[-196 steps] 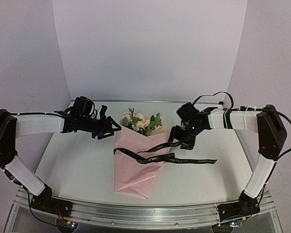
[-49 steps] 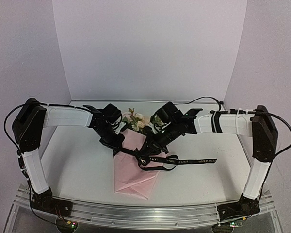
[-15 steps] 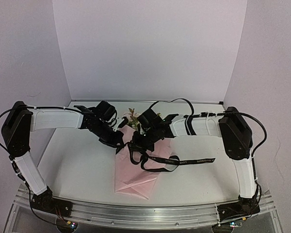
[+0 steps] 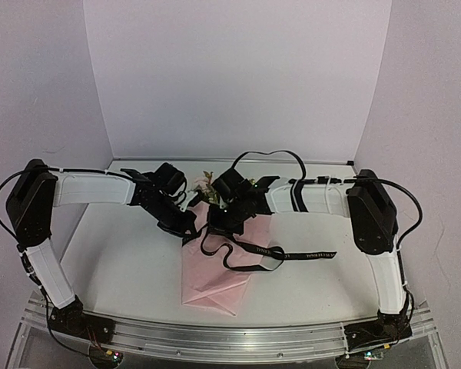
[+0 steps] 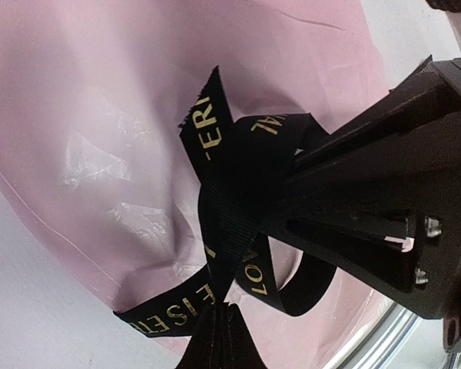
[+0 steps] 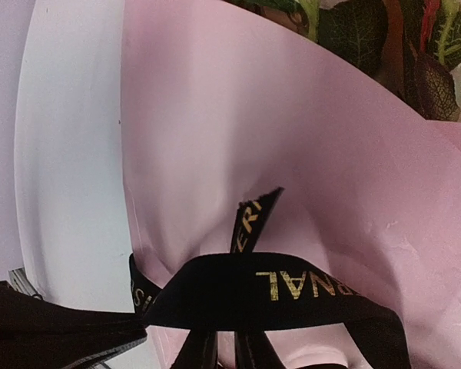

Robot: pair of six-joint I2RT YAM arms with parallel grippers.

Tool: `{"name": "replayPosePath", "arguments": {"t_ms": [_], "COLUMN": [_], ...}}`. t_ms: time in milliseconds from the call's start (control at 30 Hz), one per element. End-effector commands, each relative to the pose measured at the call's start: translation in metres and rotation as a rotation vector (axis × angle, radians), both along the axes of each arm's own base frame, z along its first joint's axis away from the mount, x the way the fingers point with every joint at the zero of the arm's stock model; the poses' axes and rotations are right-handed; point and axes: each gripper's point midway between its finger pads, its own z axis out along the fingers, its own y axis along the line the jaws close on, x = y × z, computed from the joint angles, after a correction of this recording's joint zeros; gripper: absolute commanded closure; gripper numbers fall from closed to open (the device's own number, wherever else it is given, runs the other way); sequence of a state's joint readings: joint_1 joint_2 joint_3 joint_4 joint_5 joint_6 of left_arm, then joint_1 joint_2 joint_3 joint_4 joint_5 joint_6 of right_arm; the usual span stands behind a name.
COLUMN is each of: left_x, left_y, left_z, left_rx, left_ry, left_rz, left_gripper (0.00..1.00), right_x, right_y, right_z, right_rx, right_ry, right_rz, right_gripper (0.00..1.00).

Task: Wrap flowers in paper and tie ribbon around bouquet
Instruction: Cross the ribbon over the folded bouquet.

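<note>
The left gripper (image 5: 219,346) is pinching the ribbon (image 5: 230,192) over the bouquet (image 4: 213,270), lying in the middle of the table (image 4: 115,261). I cannot tell if the right gripper (image 6: 227,355) is holding. Both should be pulling gently apart, not crushing the paper (image 6: 215,138).

Gold capital lettering on the long narrow black woven ribbon (image 5: 229,207).

Left wrist view:
- We read "ERI" on the cut end that stands up.
- "NAL" sits upside down on the loop just beside it.
- "LOV" is on the lower loop.
- "ISE" is on the strand low left, with the neighbouring letters lost in folds.

Right wrist view, same ribbon (image 6: 292,286):
- "NAL" shows on the flat band, with a partial letter before it.
- We make out "ER" on the raised end.

Top view: the print on the ribbon (image 4: 307,253) shows only as gold specks, too small for us to read.
</note>
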State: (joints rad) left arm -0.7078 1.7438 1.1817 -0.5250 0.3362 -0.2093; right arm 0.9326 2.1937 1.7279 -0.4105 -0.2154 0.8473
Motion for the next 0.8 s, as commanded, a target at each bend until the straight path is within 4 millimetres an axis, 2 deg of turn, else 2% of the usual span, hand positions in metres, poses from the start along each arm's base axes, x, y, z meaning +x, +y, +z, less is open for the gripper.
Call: {"name": "replayPosePath", "arguments": {"t_ms": [0,367,667,767], "left_x": [0.009,0.014,0.014,0.014], "left_y": [0.0,-0.001,-0.002,-0.001], "left_z": [0.001,0.005,0.006,0.006], "left_rx": [0.016,0.007,0.004,0.002], "left_ry": [-0.008,-0.01,-0.008,-0.007], "left_rz": [0.019,0.033,0.031,0.032], "left_gripper": [1.0,1.0,1.0,1.0], "right_x": [0.0,-0.023,-0.041,-0.048], "right_y": [-0.004,-0.012,-0.003,0.001], "right_z": [0.01,0.028,0.038,0.036], "right_rx": [-0.028,-0.033,-0.056,-0.073], "right_ry": [-0.039,-0.068,-0.132,-0.155], "right_rz": [0.007,0.066,0.13,0.164], "right_gripper": [0.86,0.64,0.47,0.45]}}
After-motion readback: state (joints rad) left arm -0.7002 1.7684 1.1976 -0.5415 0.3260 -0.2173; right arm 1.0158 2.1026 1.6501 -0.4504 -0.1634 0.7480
